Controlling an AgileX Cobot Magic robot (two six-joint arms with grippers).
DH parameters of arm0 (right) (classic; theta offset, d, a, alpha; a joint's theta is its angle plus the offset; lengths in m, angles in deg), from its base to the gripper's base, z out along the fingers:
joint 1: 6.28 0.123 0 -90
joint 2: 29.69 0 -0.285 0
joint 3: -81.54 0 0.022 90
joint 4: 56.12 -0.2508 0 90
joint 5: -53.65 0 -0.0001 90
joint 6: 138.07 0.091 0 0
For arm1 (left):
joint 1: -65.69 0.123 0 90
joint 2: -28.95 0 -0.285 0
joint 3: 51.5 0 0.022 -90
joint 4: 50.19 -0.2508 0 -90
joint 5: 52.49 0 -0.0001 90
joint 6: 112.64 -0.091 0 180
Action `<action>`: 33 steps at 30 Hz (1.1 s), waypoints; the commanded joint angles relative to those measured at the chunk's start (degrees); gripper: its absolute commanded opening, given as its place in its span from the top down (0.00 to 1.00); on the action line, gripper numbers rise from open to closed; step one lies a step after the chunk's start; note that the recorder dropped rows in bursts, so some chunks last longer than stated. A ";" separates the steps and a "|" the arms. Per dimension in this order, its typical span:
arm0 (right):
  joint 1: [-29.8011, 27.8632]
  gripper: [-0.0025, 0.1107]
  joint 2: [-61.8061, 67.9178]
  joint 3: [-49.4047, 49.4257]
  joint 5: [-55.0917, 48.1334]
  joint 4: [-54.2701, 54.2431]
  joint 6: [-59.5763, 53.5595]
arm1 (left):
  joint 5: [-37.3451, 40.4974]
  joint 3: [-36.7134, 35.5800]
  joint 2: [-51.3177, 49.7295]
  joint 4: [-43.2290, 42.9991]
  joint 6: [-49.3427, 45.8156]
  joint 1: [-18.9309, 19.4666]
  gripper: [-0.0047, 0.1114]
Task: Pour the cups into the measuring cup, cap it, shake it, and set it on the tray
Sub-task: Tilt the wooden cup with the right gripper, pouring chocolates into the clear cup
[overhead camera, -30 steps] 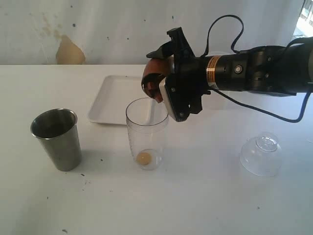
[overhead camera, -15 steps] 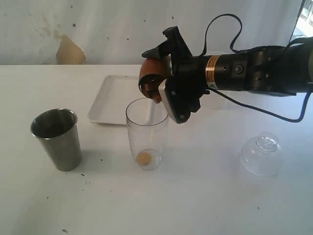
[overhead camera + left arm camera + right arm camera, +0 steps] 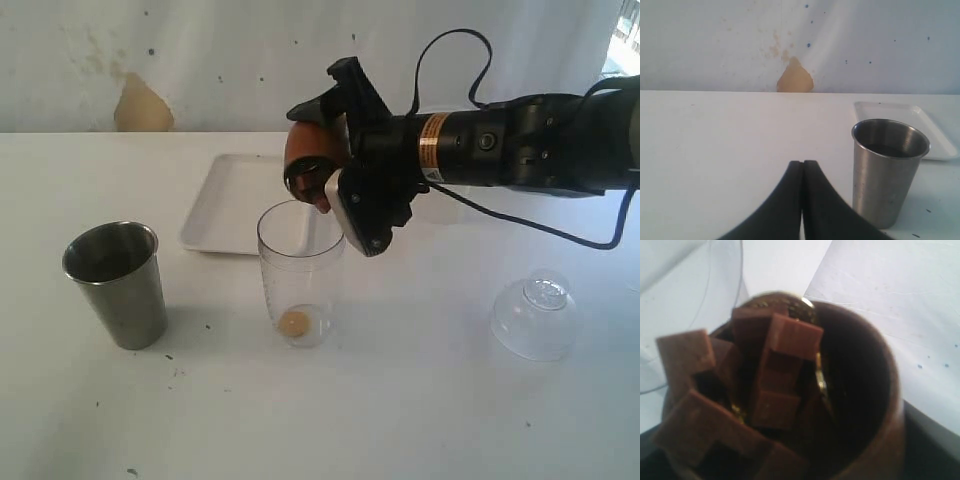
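Observation:
My right gripper (image 3: pixel 332 158) grips the small brown wooden cup (image 3: pixel 306 148) and holds it tilted just above the rim of the clear measuring cup (image 3: pixel 300 268). Brown block-shaped pieces (image 3: pixel 782 367) fill the wooden cup (image 3: pixel 875 390) in the right wrist view. One tan piece (image 3: pixel 294 322) lies at the measuring cup's bottom. The steel tumbler (image 3: pixel 116 283) stands upright at the left. My left gripper (image 3: pixel 802 166) is shut and empty, close beside the tumbler (image 3: pixel 888 170). The white tray (image 3: pixel 225 205) lies behind the measuring cup.
A clear dome lid (image 3: pixel 534 315) rests on the white table at the right. A pale wall with a tan patch (image 3: pixel 143 105) runs behind the table. My right arm (image 3: pixel 520 145) and its cable stretch over the table's right half.
My right gripper has turned slightly, bringing the brown cup more steeply tipped over the measuring cup. Nothing else has moved.

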 commanded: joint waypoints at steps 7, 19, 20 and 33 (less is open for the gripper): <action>2.13 0.98 -0.57 -0.94 0.82 -6.71 -0.59 | -0.73 -0.23 0.32 -0.19 0.00 -0.07 0.96; 2.16 0.98 -0.57 -1.06 -1.15 -6.11 -3.86 | -0.73 -0.23 0.32 -0.19 0.00 -0.07 0.96; 2.16 0.98 -0.57 -1.06 -0.73 -6.11 -4.34 | -0.73 -0.23 0.32 -0.19 0.00 -0.07 0.96; 2.16 0.98 -0.57 -1.06 -1.54 -6.11 -16.20 | -0.73 -0.23 0.32 -0.19 0.00 -0.07 0.96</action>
